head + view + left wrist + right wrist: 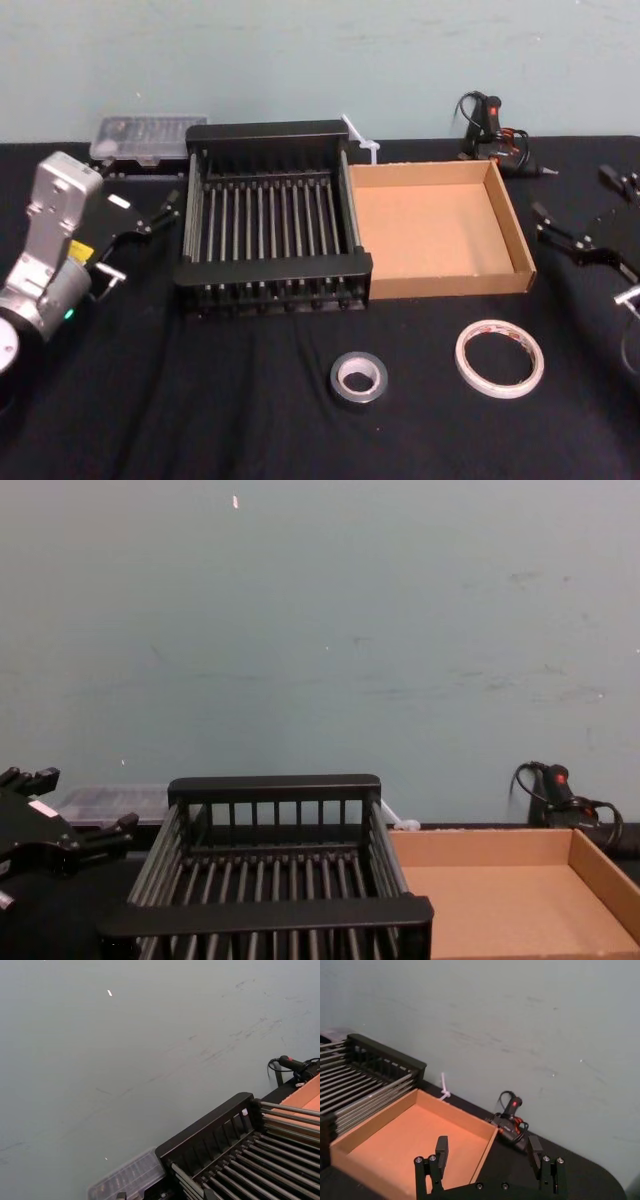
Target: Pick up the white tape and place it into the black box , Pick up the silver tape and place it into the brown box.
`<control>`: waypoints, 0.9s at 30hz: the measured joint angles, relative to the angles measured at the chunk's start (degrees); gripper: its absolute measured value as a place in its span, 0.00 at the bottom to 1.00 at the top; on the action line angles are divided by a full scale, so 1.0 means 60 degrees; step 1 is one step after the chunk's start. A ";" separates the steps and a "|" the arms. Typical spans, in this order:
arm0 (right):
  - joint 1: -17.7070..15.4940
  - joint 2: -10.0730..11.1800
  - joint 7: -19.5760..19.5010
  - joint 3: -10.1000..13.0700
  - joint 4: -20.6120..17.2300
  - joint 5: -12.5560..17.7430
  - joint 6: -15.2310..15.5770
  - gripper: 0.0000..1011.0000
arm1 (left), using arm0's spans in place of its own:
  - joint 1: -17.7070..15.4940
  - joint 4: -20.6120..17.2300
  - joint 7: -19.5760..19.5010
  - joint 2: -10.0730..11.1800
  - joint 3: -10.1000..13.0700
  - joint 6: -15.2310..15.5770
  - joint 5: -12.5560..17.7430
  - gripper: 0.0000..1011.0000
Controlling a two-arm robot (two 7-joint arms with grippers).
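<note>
Head downward, chest level; shared black box (272, 218)

Scene is lit evenly & softly from overhead, w/ faint shadows cast, mild glare seen on the silver tape (359, 378), and soft focus plus grain noted across all 4 views.

Matt cardboard brown box (437, 230), glossy plastic black box (272, 228)

Clear plastic case (147, 140), glue gun (488, 125), far edge.
</note>
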 joint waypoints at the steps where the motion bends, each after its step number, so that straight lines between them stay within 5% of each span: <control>1: -0.0180 0.0079 0.0069 0.0100 -0.0185 0.0074 0.0098 0.99 | 0.0000 0.0000 0.0000 0.0000 0.0000 0.0000 0.0000 0.99; 13: -0.1371 0.0574 0.0788 0.0666 -0.0987 0.0593 0.0655 0.99 | 0.0000 0.0000 0.0000 0.0000 0.0000 0.0000 0.0000 0.99; 27: -0.1686 0.0542 0.1451 0.0710 -0.0824 0.0792 0.1403 0.99 | 0.0000 0.0000 0.0001 -0.0001 0.0000 0.0000 0.0000 0.99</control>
